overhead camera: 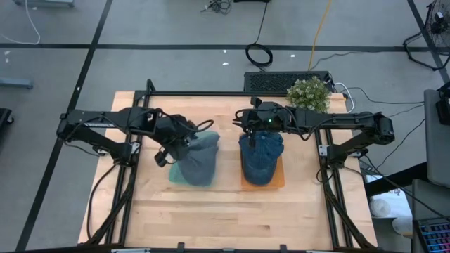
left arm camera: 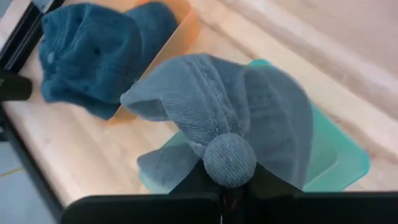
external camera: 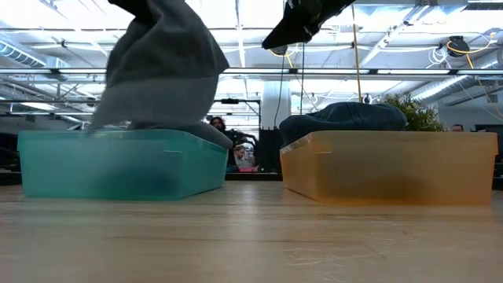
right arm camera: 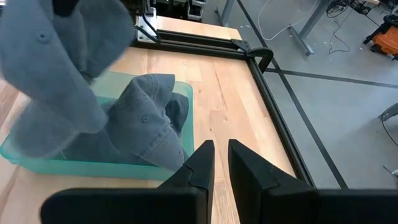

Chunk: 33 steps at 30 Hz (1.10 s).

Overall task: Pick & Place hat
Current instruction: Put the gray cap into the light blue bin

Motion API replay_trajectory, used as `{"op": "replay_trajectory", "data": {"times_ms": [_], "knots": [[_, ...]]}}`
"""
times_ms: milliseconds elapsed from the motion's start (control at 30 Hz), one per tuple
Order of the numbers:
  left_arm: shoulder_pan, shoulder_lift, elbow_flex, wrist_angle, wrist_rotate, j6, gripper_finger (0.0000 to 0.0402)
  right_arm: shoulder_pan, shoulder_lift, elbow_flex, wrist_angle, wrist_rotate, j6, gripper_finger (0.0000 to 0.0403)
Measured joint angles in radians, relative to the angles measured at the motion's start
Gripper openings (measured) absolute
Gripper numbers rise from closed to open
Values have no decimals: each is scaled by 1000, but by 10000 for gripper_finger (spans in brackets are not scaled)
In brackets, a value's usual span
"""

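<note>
Denim-like cloth fills the middle of what I see from my left hand (overhead camera: 171, 149), which is clenched on a grey hat (overhead camera: 199, 156), gripping it near the round button at its crown (left arm camera: 229, 160). The hat hangs from my fingers, lifted above a teal bin (external camera: 118, 163) that sits directly under this hand on the wooden desk (overhead camera: 211, 211). In the low view the hat's brim just reaches the bin's rim. From my right wrist, a second grey hat (right arm camera: 146, 121) lies crumpled inside that teal bin, below the one I hold.

Farther right, beyond my left hand, stands an orange bin (external camera: 389, 165), close beside the teal one but not touching it. A blue hat (overhead camera: 261, 156) rests in it, mounded above the rim.

My right hand (overhead camera: 247, 121) hovers over the far edge of the orange bin, above the blue hat and clear of it. Its two fingers (right arm camera: 200, 163) stand nearly together with a narrow gap and nothing between them. A small potted plant (overhead camera: 309, 93) sits past this hand, at the desk's far corner.
</note>
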Motion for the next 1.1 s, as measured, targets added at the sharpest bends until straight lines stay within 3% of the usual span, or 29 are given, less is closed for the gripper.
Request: {"op": "replay_trajectory", "data": {"times_ms": [167, 767, 967, 1100], "knots": [[2, 0, 0, 0, -46, 15, 8, 0, 0, 0, 2, 0, 0, 31], [-5, 83, -12, -65, -13, -116, 4, 0, 0, 0, 4, 0, 0, 29], [-5, 125, -14, -80, -84, -180, 11, 0, 0, 0, 3, 1, 0, 29], [2, 131, -14, -62, -186, -316, 16, 0, 0, 0, 2, 0, 0, 30]]}}
